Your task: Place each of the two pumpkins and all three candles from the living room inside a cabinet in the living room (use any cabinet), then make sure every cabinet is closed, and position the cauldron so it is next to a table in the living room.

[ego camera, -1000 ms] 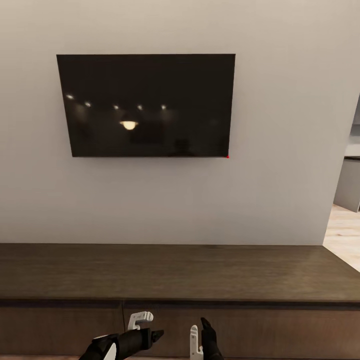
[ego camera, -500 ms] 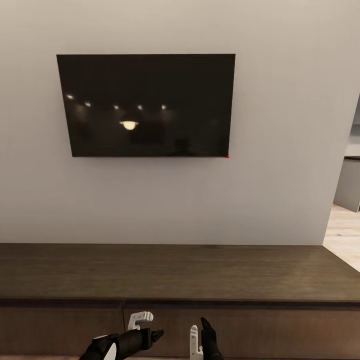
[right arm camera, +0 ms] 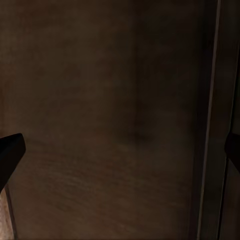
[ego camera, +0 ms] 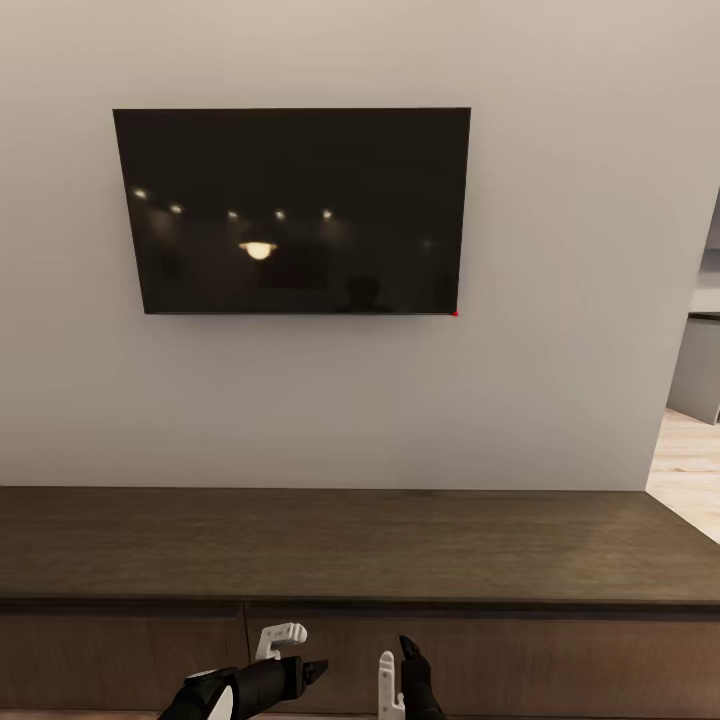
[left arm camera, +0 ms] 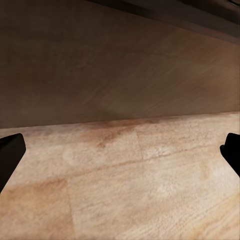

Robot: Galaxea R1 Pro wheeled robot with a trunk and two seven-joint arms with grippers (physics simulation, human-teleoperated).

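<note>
2 grippers sit low in the head view, just in front of the cabinet (ego camera: 360, 545), the long dark-brown wooden unit running along the pale wall (ego camera: 560, 300). The left gripper (ego camera: 290, 655) has 1 white finger above and 1 black finger below it, with a clear gap between them, so its jaws stand apart and nothing lies between them. In the left wrist view its 2 black fingertips (left arm camera: 10, 155) appear at opposite edges of the picture, with the brown drawer front and the light wood-plank floor (left arm camera: 140, 185) between and beyond them. The right gripper (ego camera: 398, 668) also stands with its jaws apart, a white finger on the side nearer the left gripper and a black finger on the far side, holding nothing. In the right wrist view its dark fingertips (right arm camera: 9, 155) frame the cabinet's dark wood face very close ahead, with a narrow seam between panels near 1 fingertip. The drawer fronts ahead of both grippers look flush and shut. High above the grippers, a black television (ego camera: 295, 210) hangs on the wall, reflecting small lights. Beyond the right gripper's side, a doorway shows pale floor.
</note>
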